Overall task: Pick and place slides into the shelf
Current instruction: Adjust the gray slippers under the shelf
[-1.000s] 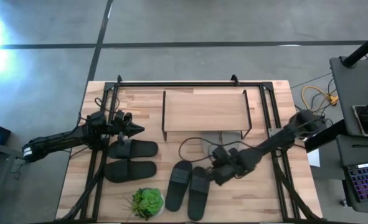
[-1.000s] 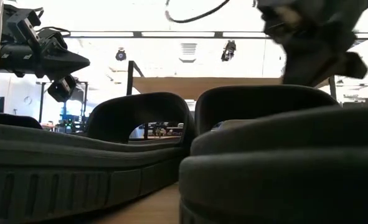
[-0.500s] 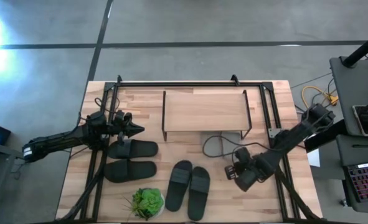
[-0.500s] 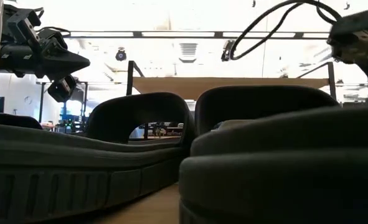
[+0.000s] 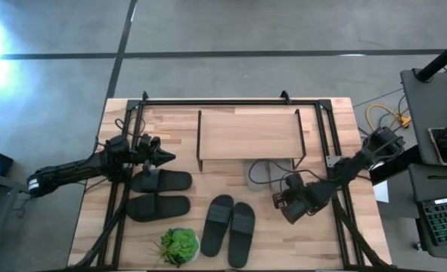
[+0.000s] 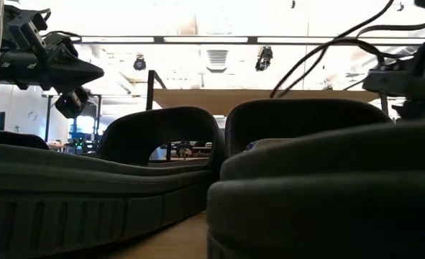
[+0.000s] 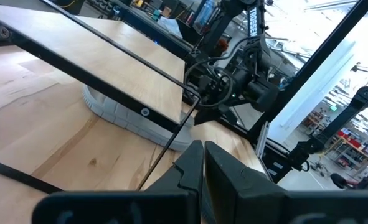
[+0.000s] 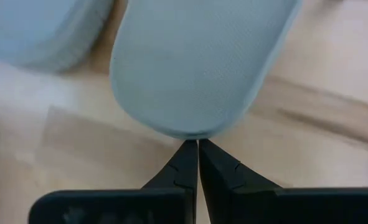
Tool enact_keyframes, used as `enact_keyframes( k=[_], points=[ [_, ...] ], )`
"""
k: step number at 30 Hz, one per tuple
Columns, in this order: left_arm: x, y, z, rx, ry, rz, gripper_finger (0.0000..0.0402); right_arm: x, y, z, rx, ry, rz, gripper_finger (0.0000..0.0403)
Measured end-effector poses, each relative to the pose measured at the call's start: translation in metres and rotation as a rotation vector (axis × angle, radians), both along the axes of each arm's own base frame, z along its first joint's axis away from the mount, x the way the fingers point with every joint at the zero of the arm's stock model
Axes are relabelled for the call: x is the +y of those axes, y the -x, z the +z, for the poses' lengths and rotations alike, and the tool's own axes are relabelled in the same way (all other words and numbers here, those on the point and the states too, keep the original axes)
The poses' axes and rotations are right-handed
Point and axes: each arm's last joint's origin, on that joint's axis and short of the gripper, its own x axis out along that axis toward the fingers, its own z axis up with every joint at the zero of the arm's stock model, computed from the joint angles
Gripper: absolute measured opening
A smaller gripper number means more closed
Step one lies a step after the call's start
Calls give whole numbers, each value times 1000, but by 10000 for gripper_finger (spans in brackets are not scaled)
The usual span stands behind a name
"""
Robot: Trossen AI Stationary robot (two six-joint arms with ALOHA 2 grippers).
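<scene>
Pointing its closed right end effector (image 8: 197, 144) at the light grey slide's (image 8: 202, 62) heel under the low wooden shelf (image 5: 247, 134), likely nudging it deeper; the left end effector (image 5: 162, 158) waits closed near the table's (image 5: 321, 242) left edge.

Robotics lab or workshop: grey concrete floor (image 5: 231, 26) with taped lines, laptop (image 5: 442, 219) on side desk at 3 o'clock, ceiling strip lights (image 6: 198, 39), equipment racks (image 7: 333, 140) behind.

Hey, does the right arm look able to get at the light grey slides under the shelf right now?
Probably yes. The right gripper sits shut right at the heel of a light grey slide poking out from under the shelf, nothing between them.
</scene>
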Motion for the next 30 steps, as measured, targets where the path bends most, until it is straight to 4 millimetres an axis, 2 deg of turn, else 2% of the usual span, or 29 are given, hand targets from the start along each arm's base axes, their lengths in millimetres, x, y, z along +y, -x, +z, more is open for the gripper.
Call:
enact_keyframes(
  k=[5, 9, 13, 17, 22, 30],
  points=[
    [0, 0, 0, -1, 0, 0, 2, -14, -6, 1, -17, 74, -56, 8],
    [0, 0, 0, -1, 0, 0, 2, -26, -2, 1, 26, 135, -133, 8],
    [0, 0, 0, 0, 0, -1, 2, -31, 0, 2, 67, 165, -136, 8],
    [0, 0, 0, 0, 0, 0, 2, -28, -3, 6, 55, 155, -70, 8],
    [0, 0, 0, 0, 0, 0, 2, -14, -13, 24, 9, 130, 67, 8],
    [0, 0, 0, 1, 0, 0, 2, 5, -29, 43, -62, 105, 107, 8]
  ],
)
